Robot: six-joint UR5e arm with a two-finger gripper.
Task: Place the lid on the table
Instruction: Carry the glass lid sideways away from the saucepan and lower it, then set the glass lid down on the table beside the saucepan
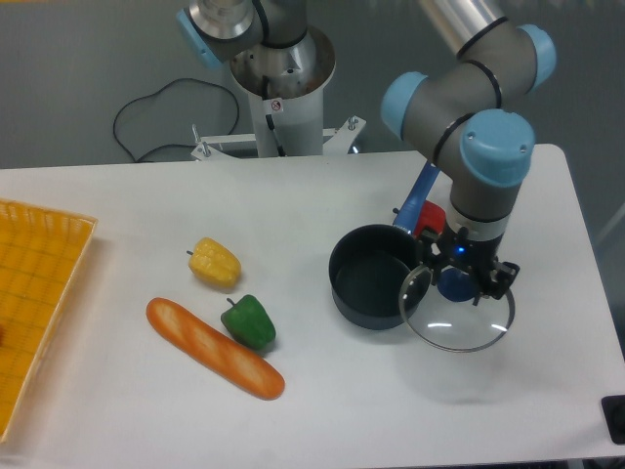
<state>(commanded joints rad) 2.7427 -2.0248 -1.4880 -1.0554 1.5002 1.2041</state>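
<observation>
The lid, a clear glass disc with a thin metal rim, hangs well above the white table, to the right of the dark pot. Its left edge still overlaps the pot's right rim in this view. My gripper is directly over the lid's centre and shut on its blue knob. A faint shadow lies on the table under the lid. The pot is uncovered, and its blue handle points back right behind my arm.
A yellow pepper, a green pepper and a long bread loaf lie left of the pot. A yellow mesh tray sits at the table's left edge. A dark object is at the front right corner.
</observation>
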